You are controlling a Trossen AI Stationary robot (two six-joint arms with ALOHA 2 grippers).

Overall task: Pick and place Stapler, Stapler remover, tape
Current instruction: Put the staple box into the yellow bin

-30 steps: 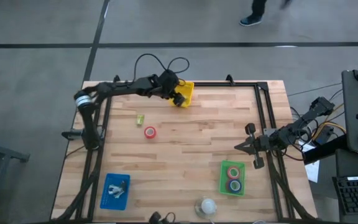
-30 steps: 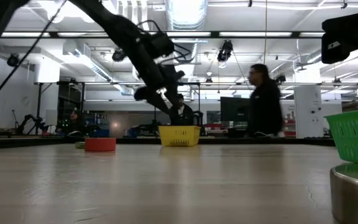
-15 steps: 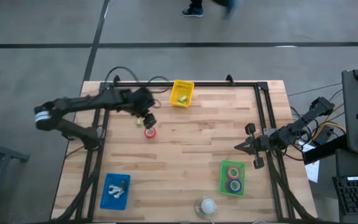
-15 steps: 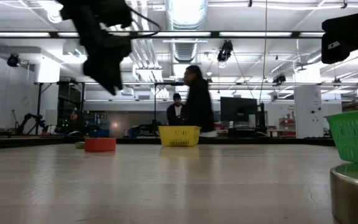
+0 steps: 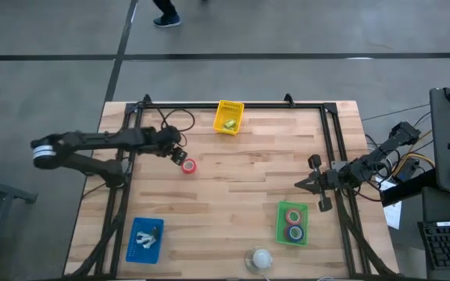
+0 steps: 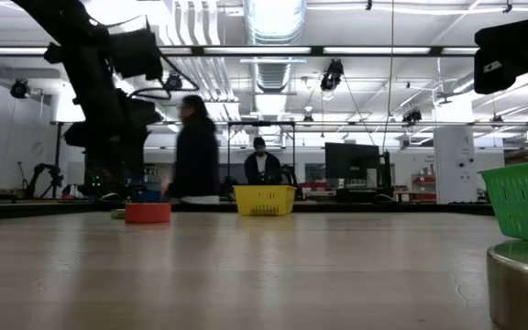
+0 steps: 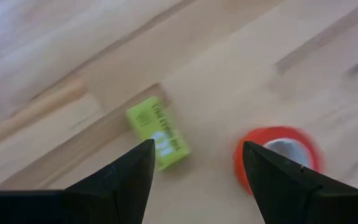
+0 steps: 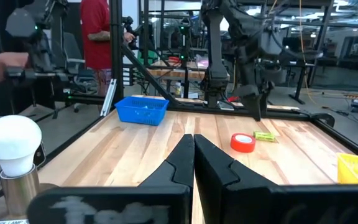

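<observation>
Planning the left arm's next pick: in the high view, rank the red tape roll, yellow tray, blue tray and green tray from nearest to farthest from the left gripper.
1. Red tape roll, right beside the left gripper.
2. Yellow tray, at the far edge.
3. Blue tray, near left corner.
4. Green tray, on the right side.

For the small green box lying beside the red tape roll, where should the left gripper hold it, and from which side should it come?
Probably across its two long sides, from straight above. The green box lies flat on the table, narrow and oblong, apart from the red tape roll. The left gripper, open, hangs just above it.
</observation>
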